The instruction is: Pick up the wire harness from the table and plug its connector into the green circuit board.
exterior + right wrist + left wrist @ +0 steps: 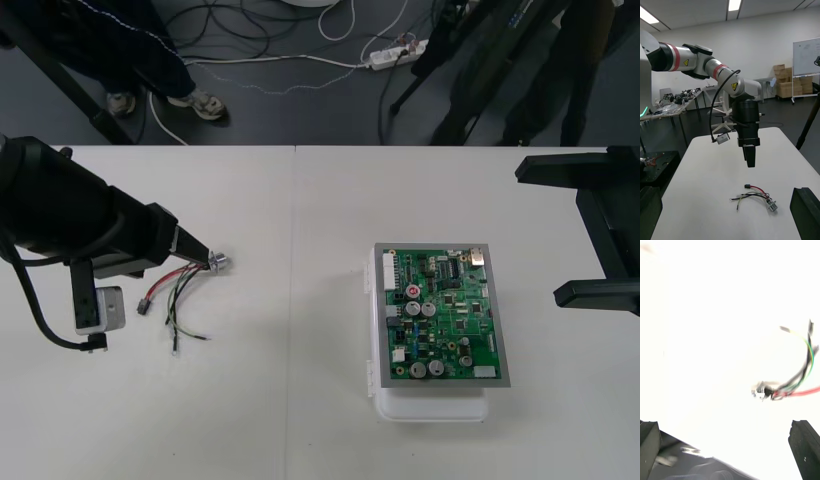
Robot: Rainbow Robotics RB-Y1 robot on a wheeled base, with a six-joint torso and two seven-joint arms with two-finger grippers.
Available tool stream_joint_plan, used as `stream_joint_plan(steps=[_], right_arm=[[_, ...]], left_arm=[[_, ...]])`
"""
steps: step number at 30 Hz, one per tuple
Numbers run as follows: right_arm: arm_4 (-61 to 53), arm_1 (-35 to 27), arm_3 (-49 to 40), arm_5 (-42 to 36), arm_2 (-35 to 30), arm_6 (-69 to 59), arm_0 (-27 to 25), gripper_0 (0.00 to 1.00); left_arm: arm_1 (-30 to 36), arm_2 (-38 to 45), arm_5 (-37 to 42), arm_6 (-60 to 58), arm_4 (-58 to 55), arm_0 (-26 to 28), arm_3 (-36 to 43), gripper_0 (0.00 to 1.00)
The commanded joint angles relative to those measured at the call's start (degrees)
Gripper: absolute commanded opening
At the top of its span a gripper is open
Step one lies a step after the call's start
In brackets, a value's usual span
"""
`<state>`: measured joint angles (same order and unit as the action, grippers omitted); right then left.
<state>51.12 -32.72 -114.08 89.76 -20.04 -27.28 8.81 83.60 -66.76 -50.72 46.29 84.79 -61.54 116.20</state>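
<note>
The wire harness [180, 292] lies loose on the left part of the table, its red, black and green wires fanned out. Its metal socket [217, 263] points toward the board and its small black plug [143, 306] toward the left edge. My left gripper [193, 250] hangs just above the socket end, open, with nothing between its fingers [804, 444]. From the right wrist view, the left gripper [750, 160] is a short way over the harness [754, 196]. The green circuit board [443, 315] rests on its white base [430, 408] right of centre. My right gripper [600, 230] waits open at the right edge.
The table's far edge [300, 147] runs along the back, with dark floor and cables beyond it. A seam [293, 300] divides the tabletop between harness and board. A small white camera unit [98, 310] hangs under the left arm.
</note>
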Motion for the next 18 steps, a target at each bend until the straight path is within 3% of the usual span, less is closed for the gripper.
stream_joint_plan(steps=[1, 11, 18], right_arm=[[0.9, -0.5, -0.3, 0.2, 0.9, 3.1, 1.5, 1.0], [3.1, -0.5, -0.3, 0.2, 0.4, 2.8, 1.1, 1.0], [3.1, -0.5, -0.3, 0.2, 0.2, 2.7, 0.8, 1.0]], left_arm=[[1.4, -9.6, 7.7, 10.7, 5.0, -10.7, 0.6, 1.0], [-5.8, -30.1, 12.9, 15.8, 7.4, -27.8, -4.1, 1.0], [-11.7, -36.5, 13.0, 15.9, 8.1, -33.4, -8.5, 1.0]])
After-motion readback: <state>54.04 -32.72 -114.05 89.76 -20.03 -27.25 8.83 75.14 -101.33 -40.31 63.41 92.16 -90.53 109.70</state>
